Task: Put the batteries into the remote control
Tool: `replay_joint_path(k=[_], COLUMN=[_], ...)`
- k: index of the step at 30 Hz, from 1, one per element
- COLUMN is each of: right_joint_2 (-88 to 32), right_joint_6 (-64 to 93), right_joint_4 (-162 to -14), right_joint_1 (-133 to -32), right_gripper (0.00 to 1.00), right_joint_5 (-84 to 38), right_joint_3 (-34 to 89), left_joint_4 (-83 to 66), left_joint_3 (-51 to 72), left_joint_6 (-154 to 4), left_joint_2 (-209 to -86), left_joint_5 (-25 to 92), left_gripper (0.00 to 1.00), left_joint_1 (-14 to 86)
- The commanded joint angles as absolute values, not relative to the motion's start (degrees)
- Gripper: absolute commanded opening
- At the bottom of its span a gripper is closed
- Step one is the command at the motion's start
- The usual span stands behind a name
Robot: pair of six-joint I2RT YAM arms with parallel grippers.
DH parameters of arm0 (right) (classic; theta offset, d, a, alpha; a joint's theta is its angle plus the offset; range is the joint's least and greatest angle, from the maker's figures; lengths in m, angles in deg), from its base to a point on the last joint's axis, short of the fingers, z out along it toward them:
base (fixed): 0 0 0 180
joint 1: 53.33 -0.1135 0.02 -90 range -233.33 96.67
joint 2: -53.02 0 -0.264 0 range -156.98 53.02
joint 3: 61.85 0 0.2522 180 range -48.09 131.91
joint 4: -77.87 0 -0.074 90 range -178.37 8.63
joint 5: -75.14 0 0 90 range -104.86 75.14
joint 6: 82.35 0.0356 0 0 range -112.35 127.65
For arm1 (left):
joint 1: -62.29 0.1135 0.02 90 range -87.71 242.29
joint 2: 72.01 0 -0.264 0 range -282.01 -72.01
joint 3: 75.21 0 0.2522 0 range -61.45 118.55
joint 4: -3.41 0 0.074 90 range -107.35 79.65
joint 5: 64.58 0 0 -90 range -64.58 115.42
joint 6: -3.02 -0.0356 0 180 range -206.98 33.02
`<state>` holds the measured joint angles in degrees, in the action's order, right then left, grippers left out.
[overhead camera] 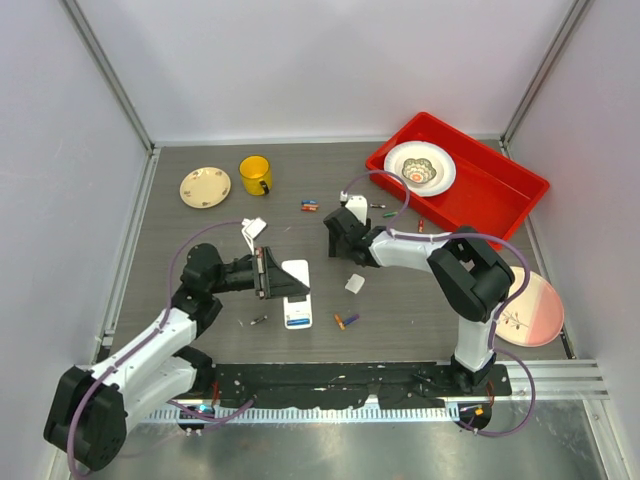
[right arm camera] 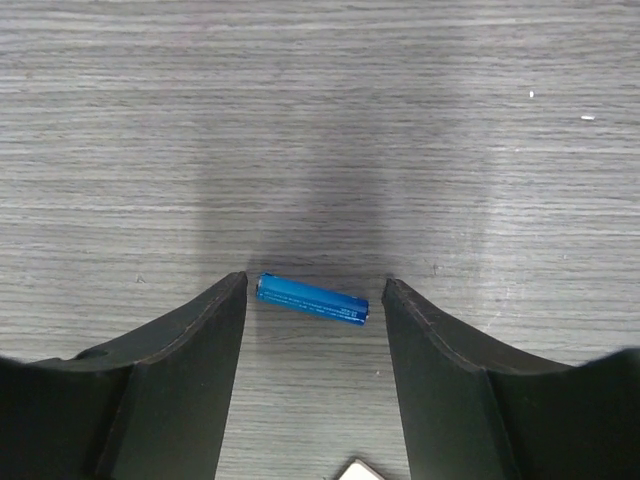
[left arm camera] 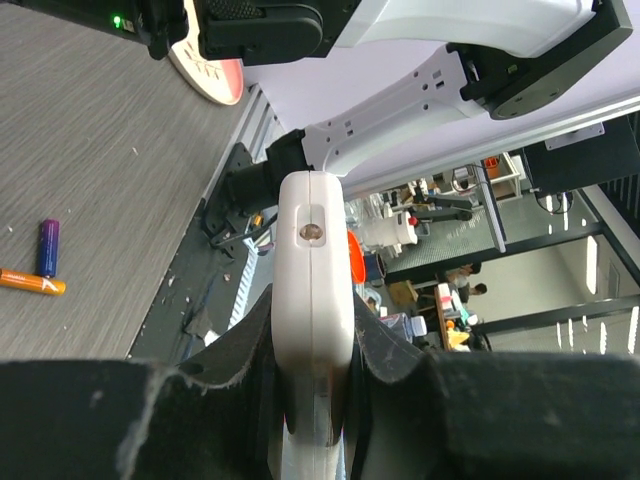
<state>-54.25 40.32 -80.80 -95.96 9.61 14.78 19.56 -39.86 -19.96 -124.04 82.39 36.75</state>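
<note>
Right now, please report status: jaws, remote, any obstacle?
Left jaws shut on remote control. Right jaws open, astride blue battery on table, not touching. No obstacle at battery.

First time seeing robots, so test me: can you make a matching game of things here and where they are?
1 remote control
2 blue battery
3 yellow mug
4 patterned bowl

A in the red tray
B clamped in the left gripper
C beside the cream saucer
D lying inside the open right gripper

Pairs: 1-B, 2-D, 3-C, 4-A
</note>
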Motion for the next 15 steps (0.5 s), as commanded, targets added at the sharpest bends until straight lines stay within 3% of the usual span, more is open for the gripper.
replay_joint_path(k=[1,15], right_joint_2=[-50.70,-44.63], right_joint_6=[39.74,21.30], right_joint_4=[-77.04,-74.74], right_joint_1=[-95.52,-95.34], right_gripper=[0.64,0.58], right_joint_5=[9.92,3.88], right_joint_3=[17.55,14.41], left_joint_4=[21.46,26.91], left_joint_3=[-38.95,-42.99], left_joint_6=[-20.27,-16.76], left_joint_2=[-122.46,-117.80], left_joint_5=[81.23,76.93], left_gripper=[0.00,0.00], left_joint_1=[36.45,36.45])
